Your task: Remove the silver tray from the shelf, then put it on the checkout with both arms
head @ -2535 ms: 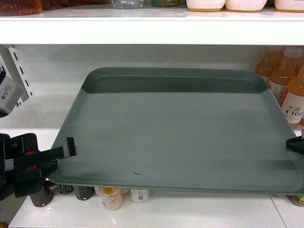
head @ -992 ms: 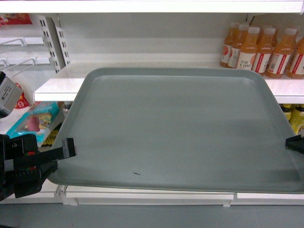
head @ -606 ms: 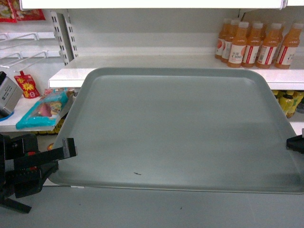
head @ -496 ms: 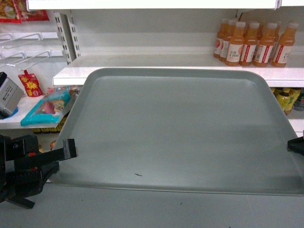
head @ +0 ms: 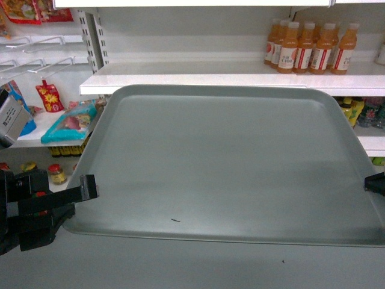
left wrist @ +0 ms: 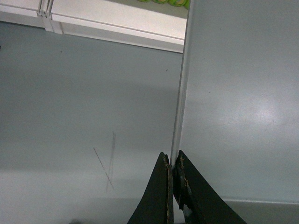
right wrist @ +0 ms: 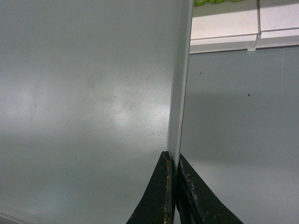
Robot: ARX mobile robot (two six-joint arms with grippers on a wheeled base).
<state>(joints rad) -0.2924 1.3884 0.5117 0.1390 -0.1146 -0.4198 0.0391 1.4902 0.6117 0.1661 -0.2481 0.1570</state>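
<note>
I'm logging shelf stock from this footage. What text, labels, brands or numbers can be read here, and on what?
Nothing can be read for certain.
Orange bottles: white-and-red labels, print too blurred.
Red pouch: yellow graphic, text illegible.
Teal packet: picture only, no words legible.
Silver tray: no text, just a dark speck.
Both wrist views: no writing.

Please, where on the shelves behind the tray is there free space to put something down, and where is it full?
The white shelf board looks bare from its left end up to the orange bottles, which crowd its right end. The lower left shelf holds a teal packet and a red pouch. The silver tray, clamped by the left gripper and right gripper, is bare.
</note>
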